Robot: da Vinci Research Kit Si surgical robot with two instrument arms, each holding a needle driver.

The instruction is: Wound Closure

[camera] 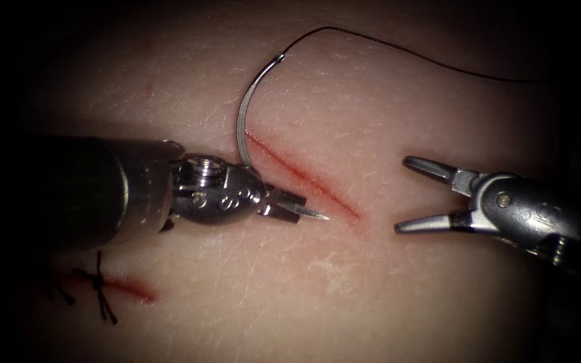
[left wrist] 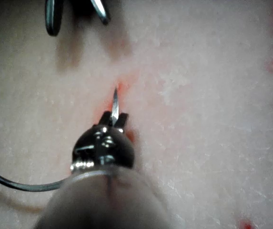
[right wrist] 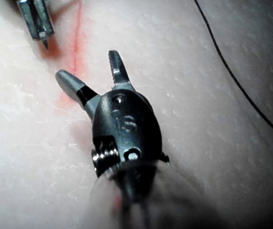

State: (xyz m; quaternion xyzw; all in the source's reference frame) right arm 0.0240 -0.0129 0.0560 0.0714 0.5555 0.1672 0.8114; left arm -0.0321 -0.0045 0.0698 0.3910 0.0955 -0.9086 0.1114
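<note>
Tissue (camera: 384, 282) spans the endoscope frame; its open cut (camera: 300, 176) runs diagonally from centre toward lower right, edged with red fluid. At lower left lies a stitched cut with a dark knot (camera: 99, 282) and cut ends. The left tool (camera: 290, 207), entering from the left, has its jaws clenched on the needle (camera: 240, 124) near the point, the tip projecting toward the cut, apparently above the tissue and not in it; the curve arches to upper centre. The right tool (camera: 408, 195), at centre right and right of the cut, holds nothing, jaws spread, plausibly poised to receive. Thread (camera: 405, 52) trails from the needle's tail toward upper right.
</note>
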